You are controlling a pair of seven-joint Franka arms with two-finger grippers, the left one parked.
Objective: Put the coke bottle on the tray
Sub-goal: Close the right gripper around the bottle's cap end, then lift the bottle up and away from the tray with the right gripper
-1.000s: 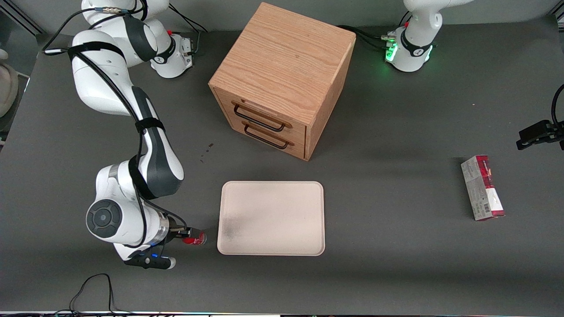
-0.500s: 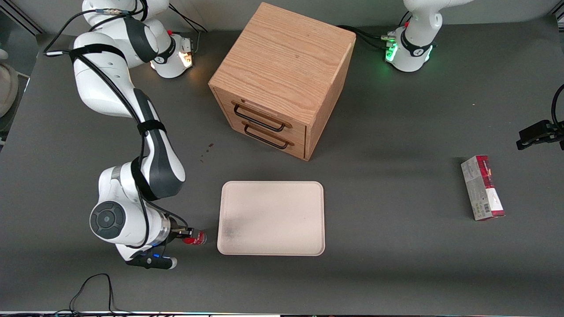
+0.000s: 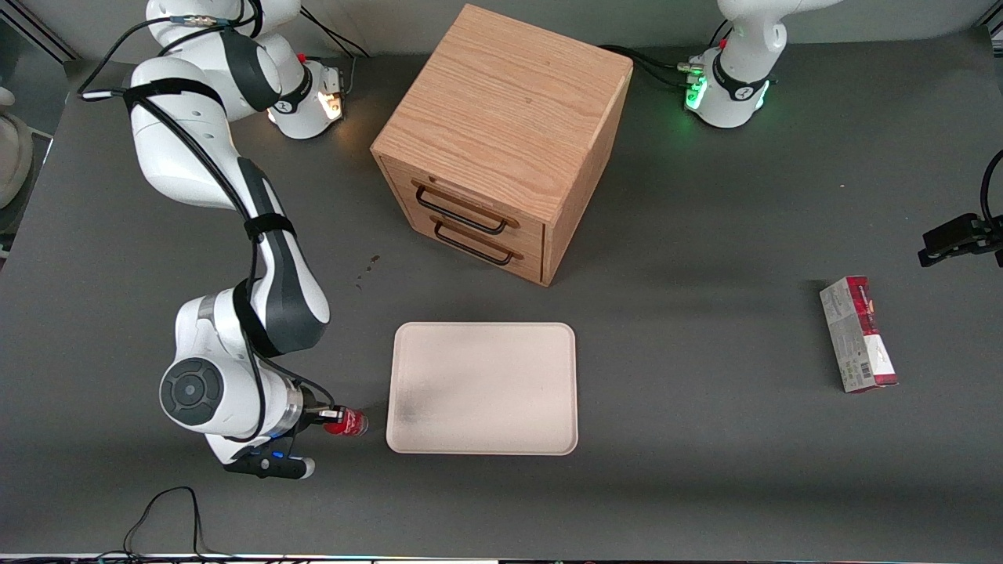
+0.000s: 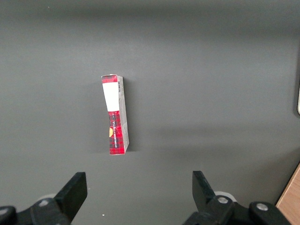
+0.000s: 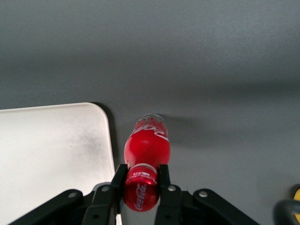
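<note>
Gripper [image 5: 140, 180] fingers pinch the coke bottle [image 5: 146, 149] by its red cap, closed snugly on it. That bottle sits just beside the tray [image 3: 501, 368], at the corner nearest the camera on the working arm's end. My advice: lift enough to clear the low rim, carry it over the bare middle, lower it upright, then release.

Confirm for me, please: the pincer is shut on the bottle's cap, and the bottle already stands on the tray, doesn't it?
Only the last part is wrong. The pincer is shut on the cap of the bottle, but the bottle is not on the tray; it is beside it, on the table toward the working arm's end. The front view shows the gap, and the right wrist view agrees.
</note>
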